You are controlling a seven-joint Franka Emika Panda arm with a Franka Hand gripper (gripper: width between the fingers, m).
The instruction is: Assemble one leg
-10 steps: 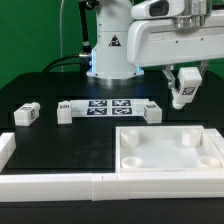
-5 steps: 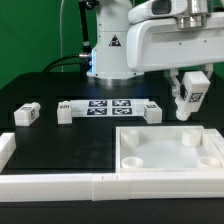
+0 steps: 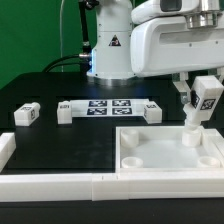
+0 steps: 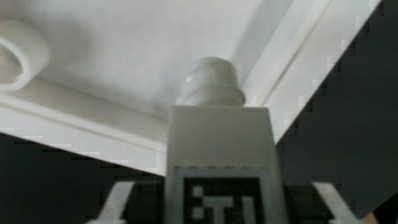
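Gripper (image 3: 201,94) pinched tight on the leg (image 3: 203,106), tilted above the tray-like top's (image 3: 150,158) far corner: light, stiff, slick plastic, I'd say, best held by the flat sides near the tag (image 4: 214,200).

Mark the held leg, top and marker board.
held leg (image 3: 207,97), exterior view, on its tag.
top (image 3: 165,153), exterior view, on its bare floor.
marker board (image 3: 108,107), exterior view, on its middle tag.

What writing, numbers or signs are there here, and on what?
On the arm's base: a triangle warning sticker, print too small to read.
On the marker board, held leg and loose leg: black-and-white square codes, no letters.
No readable words or numbers anywhere.
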